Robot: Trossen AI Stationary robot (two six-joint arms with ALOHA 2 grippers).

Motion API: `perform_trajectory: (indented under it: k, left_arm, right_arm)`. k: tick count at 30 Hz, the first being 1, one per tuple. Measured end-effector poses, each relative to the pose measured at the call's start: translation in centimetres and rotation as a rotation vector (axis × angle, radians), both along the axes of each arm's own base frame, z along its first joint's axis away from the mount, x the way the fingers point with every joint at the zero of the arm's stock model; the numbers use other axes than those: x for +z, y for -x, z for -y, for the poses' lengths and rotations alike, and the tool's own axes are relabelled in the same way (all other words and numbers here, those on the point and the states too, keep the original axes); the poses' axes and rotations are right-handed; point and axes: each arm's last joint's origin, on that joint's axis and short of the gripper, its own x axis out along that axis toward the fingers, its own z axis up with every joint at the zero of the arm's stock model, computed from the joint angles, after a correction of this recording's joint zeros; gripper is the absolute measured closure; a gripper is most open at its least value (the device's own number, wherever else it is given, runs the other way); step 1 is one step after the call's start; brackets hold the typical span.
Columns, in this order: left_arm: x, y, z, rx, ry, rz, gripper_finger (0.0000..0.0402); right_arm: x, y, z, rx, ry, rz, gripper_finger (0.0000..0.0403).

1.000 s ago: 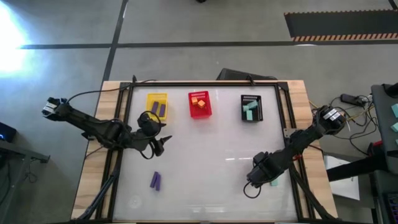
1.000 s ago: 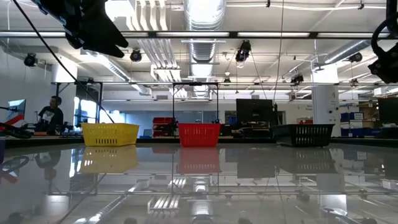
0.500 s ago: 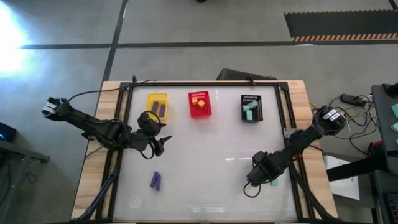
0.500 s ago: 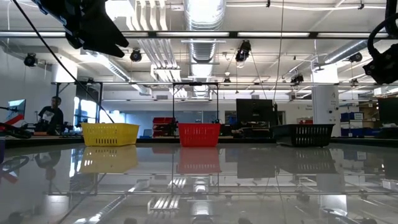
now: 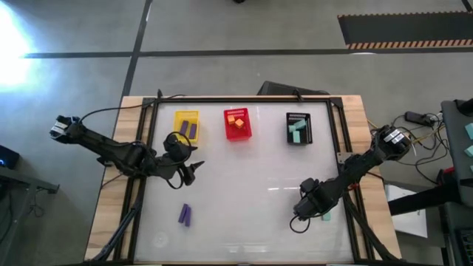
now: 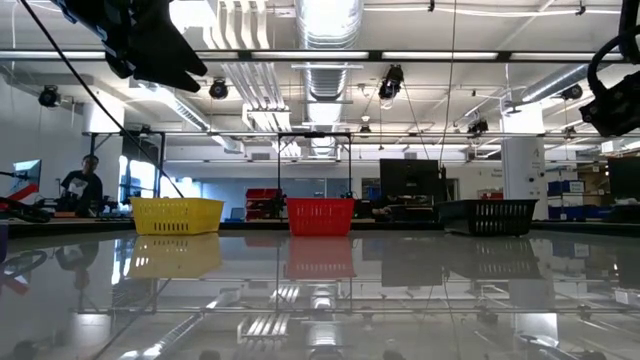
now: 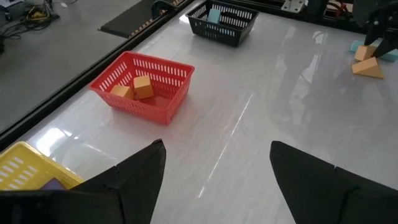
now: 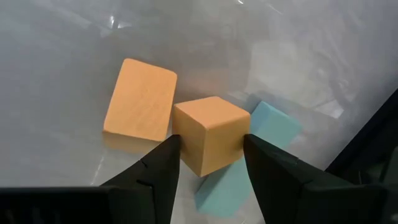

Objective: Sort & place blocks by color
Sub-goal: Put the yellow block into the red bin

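My right gripper [image 8: 210, 152] is near the table's near right corner [image 5: 301, 212], shut on an orange cube [image 8: 210, 130]. A flat orange block [image 8: 140, 99] lies beside the cube. A teal block [image 8: 273, 121] lies behind and under the cube. Two purple bars [image 5: 185, 214] lie on the table near its near left side. My left gripper [image 5: 195, 172] hangs open above the table's left part, touching nothing. The yellow basket [image 5: 186, 125] holds purple blocks, the red basket [image 5: 237, 123] orange ones and the black basket [image 5: 298, 128] teal ones. My right gripper pinches the orange cube between its two fingertips [image 8: 168, 155], one on each opposite side face [image 8: 186, 146]. The fingers come at it slanting down from above. I cannot tell whether the cube is lifted or still rests on the table or the teal block.
The three baskets stand in a row along the table's far edge. A wide glossy stretch of table lies between them and the loose blocks. A black frame [image 5: 336, 148] runs around the table top. A person [image 6: 82, 185] sits far off in the room.
In the low view my right arm has sunk a little; the blocks and my left arm have stayed where they were.
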Motion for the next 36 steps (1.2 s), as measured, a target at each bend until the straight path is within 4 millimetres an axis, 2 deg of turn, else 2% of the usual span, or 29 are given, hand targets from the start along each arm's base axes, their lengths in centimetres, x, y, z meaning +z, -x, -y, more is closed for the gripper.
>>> perform_trajectory:
  k: [6,14,20,24,32,36]
  left_arm:
    - [0.1,-0.02,0.01,0.0,0.001,0.003,0.013]
    - [0.09,-0.03,0.01,0.001,0.0,0.003,0.013]
    - [0.09,-0.02,0.01,0.001,0.0,0.003,0.013]
    - [0.1,-0.03,0.01,0.0,0.0,0.004,0.013]
    - [0.05,-0.09,0.03,0.0,-0.001,0.001,0.013]
    - [0.02,-0.1,0.04,0.0,-0.001,-0.001,0.013]
  right_arm:
    - [0.21,0.08,0.05,-0.001,-0.003,0.004,0.0233]
    - [0.24,0.1,0.09,0.004,0.002,0.007,0.0197]
    - [-0.05,-0.09,0.1,0.03,0.032,0.028,0.0191]
    - [-0.11,-0.15,0.09,0.04,0.039,0.036,0.0206]
    - [-0.11,-0.2,0.1,0.045,0.046,0.046,0.0277]
    - [-0.19,-0.24,0.11,0.046,0.049,0.057,0.028]
